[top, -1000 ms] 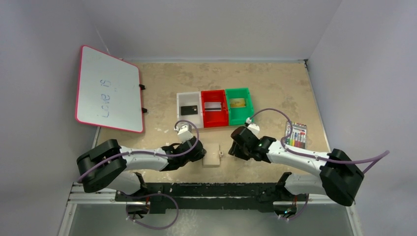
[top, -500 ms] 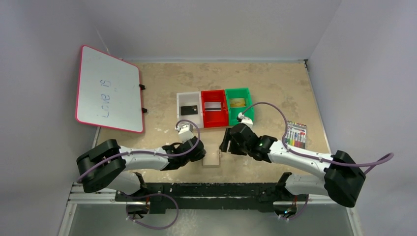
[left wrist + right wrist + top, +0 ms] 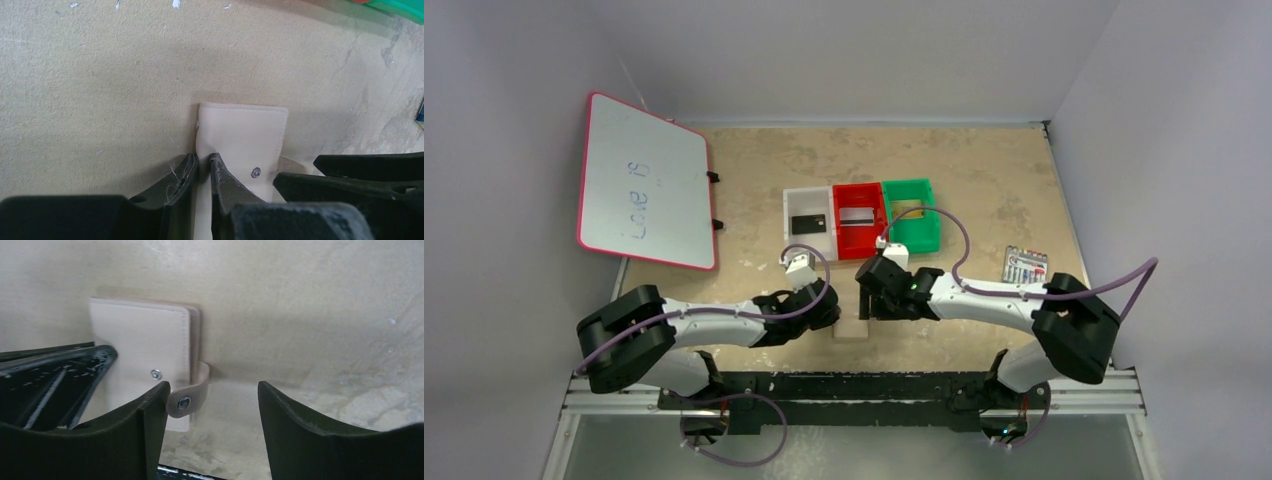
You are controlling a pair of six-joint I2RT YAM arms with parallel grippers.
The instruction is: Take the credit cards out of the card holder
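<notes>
The card holder (image 3: 852,328) lies folded shut on the table, cream with a tan strap (image 3: 187,395) curling off its right edge. My left gripper (image 3: 202,162) is shut on the holder's (image 3: 245,135) left edge, one finger on each side. My right gripper (image 3: 212,390) stands open at the right edge of the holder (image 3: 140,345), and the strap's snap touches its left finger. Three credit cards lie in the bins: a black one (image 3: 808,224), a pale one (image 3: 856,214) and a gold one (image 3: 908,209).
White (image 3: 788,215), red (image 3: 838,245) and green (image 3: 914,243) bins stand in a row behind the holder. A pink-framed whiteboard (image 3: 644,182) leans at the far left. A pack of markers (image 3: 1026,266) lies at the right. A black rail (image 3: 844,385) runs along the near edge.
My right arm has shifted a little left at the holder's right edge, and its jaws have widened. The left gripper and the holder have stayed put.
</notes>
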